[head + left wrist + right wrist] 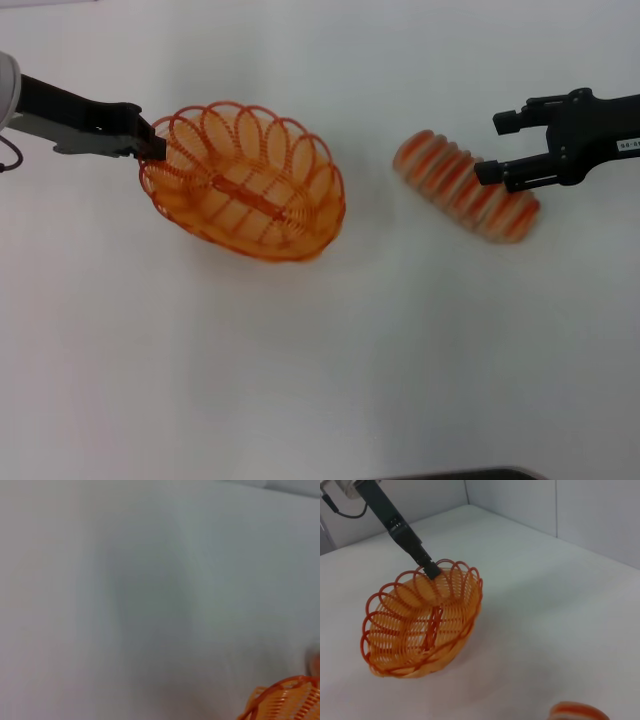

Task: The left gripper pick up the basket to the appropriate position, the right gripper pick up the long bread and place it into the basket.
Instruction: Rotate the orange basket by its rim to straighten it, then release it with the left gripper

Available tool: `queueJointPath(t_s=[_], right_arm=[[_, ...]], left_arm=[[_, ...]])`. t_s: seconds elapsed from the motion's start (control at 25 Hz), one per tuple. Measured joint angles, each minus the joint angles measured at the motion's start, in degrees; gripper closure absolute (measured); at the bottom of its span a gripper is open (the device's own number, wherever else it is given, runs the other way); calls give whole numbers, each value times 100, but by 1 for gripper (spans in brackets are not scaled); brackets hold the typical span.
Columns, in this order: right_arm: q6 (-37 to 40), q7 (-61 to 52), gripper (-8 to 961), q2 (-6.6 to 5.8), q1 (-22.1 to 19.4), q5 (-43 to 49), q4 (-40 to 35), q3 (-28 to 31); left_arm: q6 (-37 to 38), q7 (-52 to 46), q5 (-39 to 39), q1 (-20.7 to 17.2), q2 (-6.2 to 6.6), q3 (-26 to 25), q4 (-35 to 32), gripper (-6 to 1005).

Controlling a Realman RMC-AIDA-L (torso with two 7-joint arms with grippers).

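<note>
Left gripper (150,143): jaws clamped on rim of basket (245,182), at its left end. Basket: tilted, seemingly lifted off white table (320,380), empty. Right gripper (500,148): jaws spread wide, hovering above and beside right end of long bread (465,185); not yet closed. Long bread: on table, well right of basket, apart from it. Progress, judged: basket in hand, placing unfinished; bread ungrasped, transfer outstanding. Markings: small white label (629,143) on right arm, print unreadable; none elsewhere.

Bright, even light; the long bread (466,186) is motion-blurred, and the left wrist view is unfocused.
</note>
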State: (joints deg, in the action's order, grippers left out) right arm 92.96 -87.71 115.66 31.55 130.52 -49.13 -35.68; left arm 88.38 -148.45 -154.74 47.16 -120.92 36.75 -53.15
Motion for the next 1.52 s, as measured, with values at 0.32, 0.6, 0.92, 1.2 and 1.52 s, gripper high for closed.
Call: queueJointPath(t_s=[0.32, 0.6, 0.92, 1.2, 1.52], right_arm=[[-117, -123, 125, -7, 0, -1, 0, 68], [-150, -190, 125, -13, 34, -20, 0, 253], [-320, -244, 126, -1, 61, -27, 0, 264], [-342, -246, 126, 13, 78, -28, 0, 284], [-395, -249, 126, 25, 79, -94, 0, 304]], left_arm=[[-181, -9, 218, -181, -69, -233, 147, 914], [-295, -88, 541, -414, -88, -356, 172, 918], [-770, -168, 624, -676, -259, -357, 187, 918], [-1049, -267, 673, -785, -289, -355, 190, 918], [-1238, -427, 774, -949, -289, -343, 198, 919]])
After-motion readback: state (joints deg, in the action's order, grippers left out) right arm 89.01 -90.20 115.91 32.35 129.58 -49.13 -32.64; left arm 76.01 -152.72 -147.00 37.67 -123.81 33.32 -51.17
